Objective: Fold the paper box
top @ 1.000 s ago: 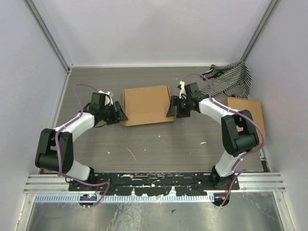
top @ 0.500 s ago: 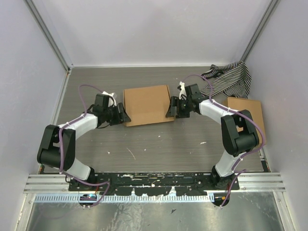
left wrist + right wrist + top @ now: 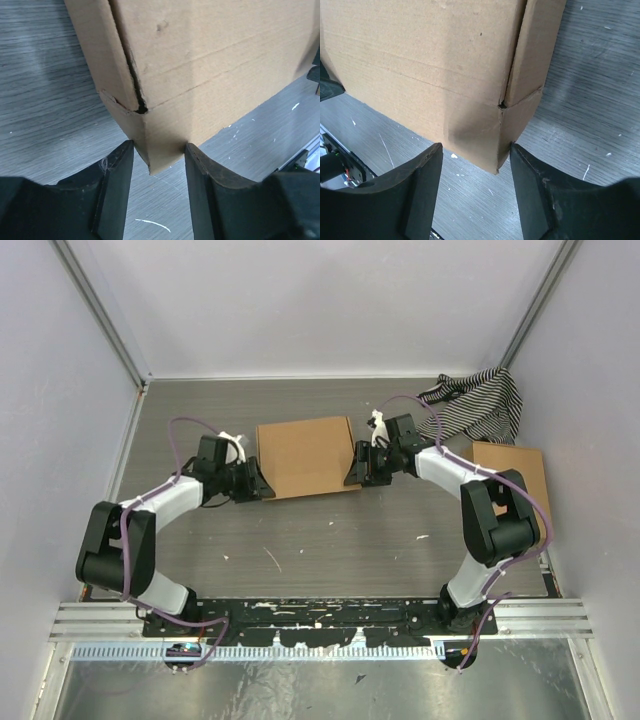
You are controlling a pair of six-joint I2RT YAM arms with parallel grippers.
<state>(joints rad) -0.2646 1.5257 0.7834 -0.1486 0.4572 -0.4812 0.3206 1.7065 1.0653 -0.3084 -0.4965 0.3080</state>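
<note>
The left tool has moved in to the paper box at frame centre. It and the right tool, fingers apart, straddle opposite lower corners, probably to squeeze them square.

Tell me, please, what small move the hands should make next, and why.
Probably close both gently: the left hand and the right hand each sit open astride a near corner of the paper box, so pinching would secure it for folding.

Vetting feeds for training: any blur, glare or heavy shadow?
Top external: even light, sharp, no glare on the brown corrugated cardboard box. Left wrist: left pincer dark, slightly soft; box corner crisp. Right wrist: faint shadow on box corner.
</note>
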